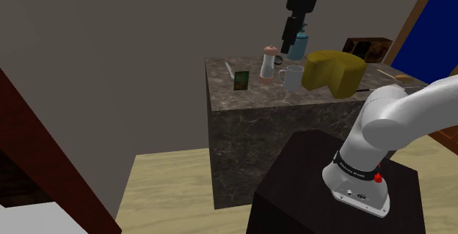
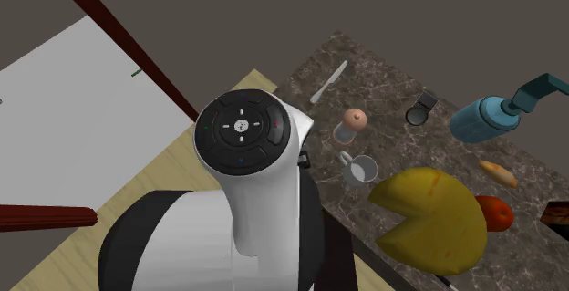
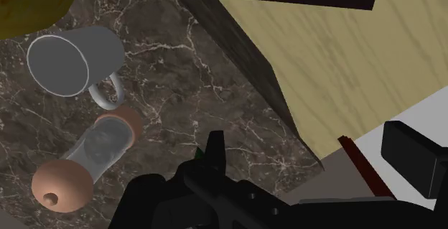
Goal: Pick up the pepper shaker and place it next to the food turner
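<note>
Clear glass pepper shaker (image 1: 269,65) with pinkish-brown round top is seen upright on dark marbled stone counter (image 1: 249,111), just beside grey mug (image 1: 293,77); slim silver food turner (image 2: 328,81) is laid apart; black claw (image 1: 290,36) is seen high above; its opening cannot be told.

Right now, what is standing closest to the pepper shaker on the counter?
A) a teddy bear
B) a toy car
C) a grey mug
C: the grey mug stands close beside the pepper shaker on the marbled counter, with its handle turned toward the shaker in the wrist view.
</note>
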